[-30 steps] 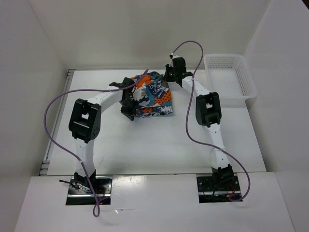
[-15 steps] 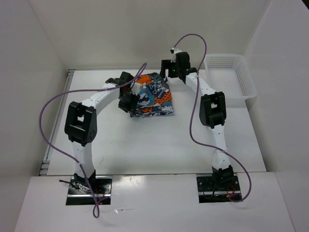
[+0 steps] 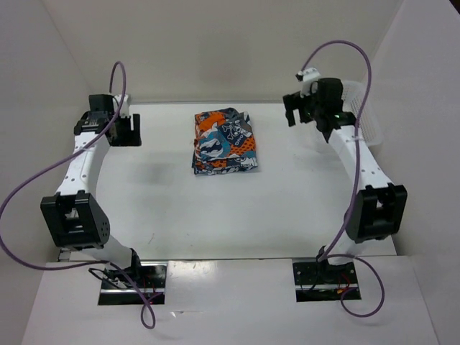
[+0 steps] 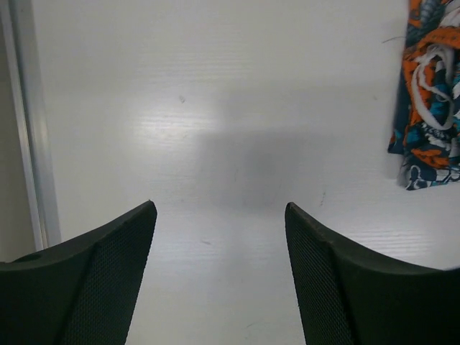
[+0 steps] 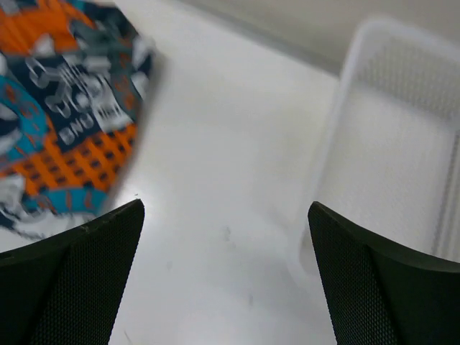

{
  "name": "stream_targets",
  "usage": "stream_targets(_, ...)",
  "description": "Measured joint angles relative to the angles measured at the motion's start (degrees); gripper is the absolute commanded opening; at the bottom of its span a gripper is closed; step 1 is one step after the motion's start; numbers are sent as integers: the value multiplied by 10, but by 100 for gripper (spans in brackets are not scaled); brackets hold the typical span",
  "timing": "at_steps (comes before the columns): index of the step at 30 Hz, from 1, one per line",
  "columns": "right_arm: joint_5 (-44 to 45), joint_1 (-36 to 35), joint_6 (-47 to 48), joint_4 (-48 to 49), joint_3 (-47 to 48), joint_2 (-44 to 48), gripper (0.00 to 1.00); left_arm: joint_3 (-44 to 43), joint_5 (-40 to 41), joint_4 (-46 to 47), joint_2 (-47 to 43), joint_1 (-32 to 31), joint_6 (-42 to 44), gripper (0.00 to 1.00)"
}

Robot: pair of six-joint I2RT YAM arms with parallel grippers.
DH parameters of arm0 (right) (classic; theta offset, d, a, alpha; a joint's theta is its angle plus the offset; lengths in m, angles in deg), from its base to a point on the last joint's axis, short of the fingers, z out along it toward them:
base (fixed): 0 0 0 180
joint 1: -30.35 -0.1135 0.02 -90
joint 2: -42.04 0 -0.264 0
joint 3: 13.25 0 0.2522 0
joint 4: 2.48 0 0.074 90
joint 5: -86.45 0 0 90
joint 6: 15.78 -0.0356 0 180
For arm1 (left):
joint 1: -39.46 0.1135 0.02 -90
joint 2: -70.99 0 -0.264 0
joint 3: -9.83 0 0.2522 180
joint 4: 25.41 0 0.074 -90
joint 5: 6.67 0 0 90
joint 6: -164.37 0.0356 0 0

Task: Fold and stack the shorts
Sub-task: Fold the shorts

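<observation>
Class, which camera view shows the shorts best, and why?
The top external view: the shorts lie whole and unobstructed on the table. The left wrist view catches only an edge at its right border; the right wrist view shows a blurred part, upper left.

Shorts (image 3: 224, 141): folded bundle lying on the bench (image 3: 215, 215), far middle.
Left pincer (image 3: 126, 131): far left, well apart from the shorts, fingers apart, empty.
Right pincer (image 3: 300, 111): far right, empty, near the basket.
Basket (image 3: 371, 134): white, partly behind the right arm.
</observation>
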Motion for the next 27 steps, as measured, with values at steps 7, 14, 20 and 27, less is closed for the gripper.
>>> stream_targets(7,17,53,32,-84,-160,122,100,91,-26,21,-73,50,0,84)
stream_targets(14,52,52,-7,-115,-197,212,100,111,-41,28,-101,67,0,85)
stream_targets(20,92,52,-39,-115,-197,240,100,117,-50,34,-116,68,0,88)
stream_targets(27,111,52,-54,-111,-207,240,100,135,-50,36,-134,68,0,90)
